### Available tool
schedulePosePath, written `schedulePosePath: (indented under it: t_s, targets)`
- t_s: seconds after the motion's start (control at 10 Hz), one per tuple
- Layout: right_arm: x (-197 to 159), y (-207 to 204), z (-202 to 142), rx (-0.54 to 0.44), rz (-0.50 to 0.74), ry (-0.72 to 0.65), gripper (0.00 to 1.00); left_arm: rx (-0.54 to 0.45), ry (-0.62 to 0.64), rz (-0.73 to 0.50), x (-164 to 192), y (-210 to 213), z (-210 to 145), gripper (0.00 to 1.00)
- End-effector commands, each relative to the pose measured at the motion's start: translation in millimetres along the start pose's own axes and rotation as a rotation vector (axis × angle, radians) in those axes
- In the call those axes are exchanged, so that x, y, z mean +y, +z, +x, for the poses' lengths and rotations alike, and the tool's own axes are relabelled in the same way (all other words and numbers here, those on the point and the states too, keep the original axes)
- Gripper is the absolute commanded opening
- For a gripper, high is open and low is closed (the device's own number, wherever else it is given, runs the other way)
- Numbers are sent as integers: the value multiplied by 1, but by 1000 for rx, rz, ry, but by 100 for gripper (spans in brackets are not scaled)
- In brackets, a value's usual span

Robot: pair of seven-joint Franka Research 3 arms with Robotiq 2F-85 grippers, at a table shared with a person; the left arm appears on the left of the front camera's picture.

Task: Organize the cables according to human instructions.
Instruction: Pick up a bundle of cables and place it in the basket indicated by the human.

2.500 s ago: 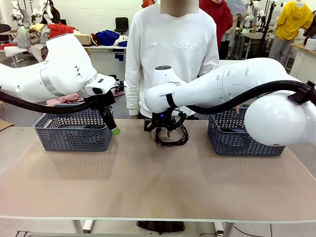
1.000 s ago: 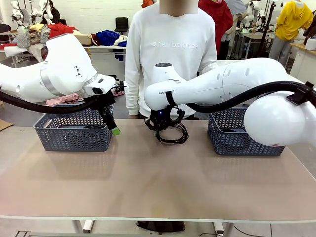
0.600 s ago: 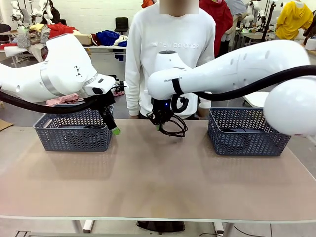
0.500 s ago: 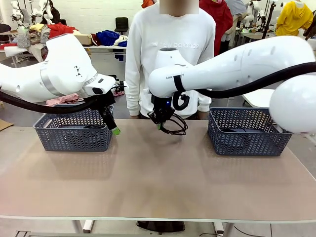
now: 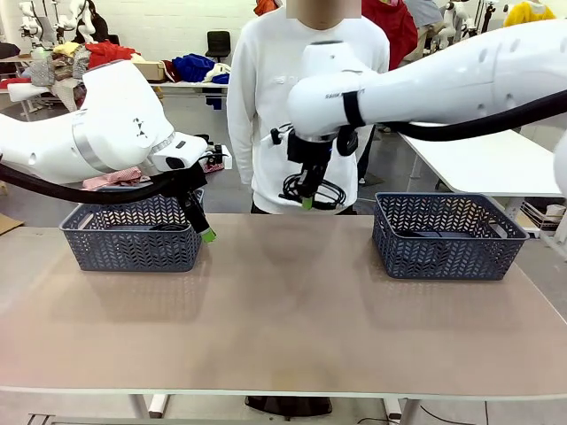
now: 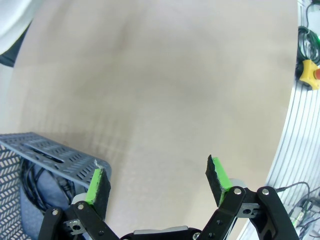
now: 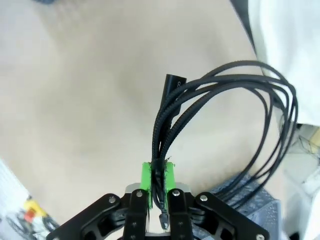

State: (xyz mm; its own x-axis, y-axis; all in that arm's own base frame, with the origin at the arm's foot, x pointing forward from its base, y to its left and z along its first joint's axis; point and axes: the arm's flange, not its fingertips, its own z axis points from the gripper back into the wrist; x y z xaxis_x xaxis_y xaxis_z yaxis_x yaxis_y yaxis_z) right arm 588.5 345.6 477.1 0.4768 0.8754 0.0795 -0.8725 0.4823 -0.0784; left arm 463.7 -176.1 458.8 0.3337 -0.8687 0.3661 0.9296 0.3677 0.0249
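A coiled black cable [image 5: 313,190] hangs in the air over the table's far edge, in front of the person's white sweater. My right gripper [image 5: 306,202] is shut on it; in the right wrist view the green pads [image 7: 145,178] pinch the bundled strands of the cable [image 7: 227,97], whose loop and a plug end hang free. My left gripper [image 5: 203,228] hovers at the right end of the left grey basket [image 5: 131,241]. It stands open in the left wrist view [image 6: 157,177], with nothing between its fingers. Another cable [image 6: 35,175] lies in that basket.
A second grey basket [image 5: 446,243] stands at the far right of the table, with something dark inside. The person [image 5: 301,80] stands at the far edge between the baskets. The table's near half is bare.
My right arm has lifted the coiled cable off the table, up and a little to the right. The left arm has not moved.
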Motion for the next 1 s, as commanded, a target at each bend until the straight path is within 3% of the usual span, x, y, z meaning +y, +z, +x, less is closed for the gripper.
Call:
schedulePosePath:
  t_s: [0.0, 0.4, 0.9]
  targets:
    - [-7, 15, -46, -38, -33, 141, 0, 3, -1, -4, 2, 1, -1, 100]
    - [-38, 39, -127, -71, -85, 252, 0, 3, -1, -4, 2, 1, -1, 100]
    - [-78, 37, -216, -60, -85, 213, 0, 3, -1, -4, 2, 1, -1, 100]
